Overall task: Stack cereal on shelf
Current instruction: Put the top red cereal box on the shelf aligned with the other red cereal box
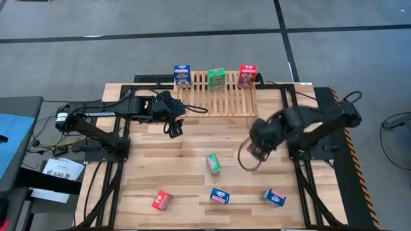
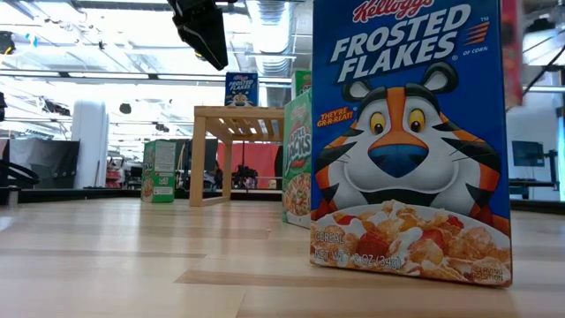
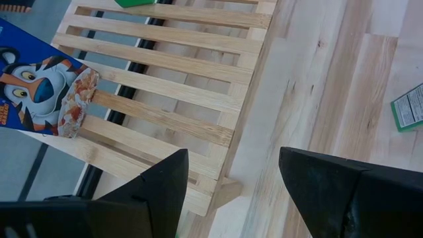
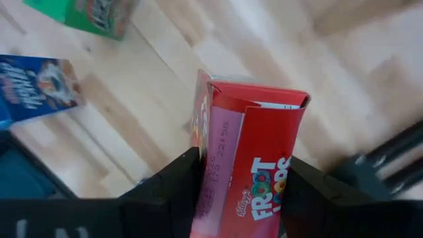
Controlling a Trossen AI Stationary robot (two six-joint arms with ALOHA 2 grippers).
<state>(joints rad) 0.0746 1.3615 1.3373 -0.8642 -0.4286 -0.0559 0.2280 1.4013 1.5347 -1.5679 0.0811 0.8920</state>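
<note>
The slatted wooden rack (image 1: 218,99) stands at the table's far middle. A blue box (image 1: 182,76), a green box (image 1: 216,79) and a red box (image 1: 247,76) stand upright along its far edge. My left gripper (image 1: 173,126) (image 3: 231,178) hovers open above the rack's near left corner (image 3: 221,188), touching nothing. My right gripper (image 1: 255,153) (image 4: 248,178) is over the table's right middle, shut on a red Froot Loops box (image 4: 254,152). A green box (image 1: 212,163), a red box (image 1: 160,200) and two blue boxes (image 1: 219,196) (image 1: 273,197) lie on the near tabletop. My right gripper pinches the red Froot Loops box between its two fingers (image 4: 175,182), one on each opposite side of the box. Its flap end (image 4: 258,99) sticks out past the fingertips. The box looks lifted clear of the tabletop, which shows beyond it.
In the low view a blue Frosted Flakes box (image 2: 410,141) stands close in front, with a green box (image 2: 298,159) behind it and the rack (image 2: 234,146) farther off. Bare planks lie between the rack and the loose boxes. Dark arm frames flank the table.
</note>
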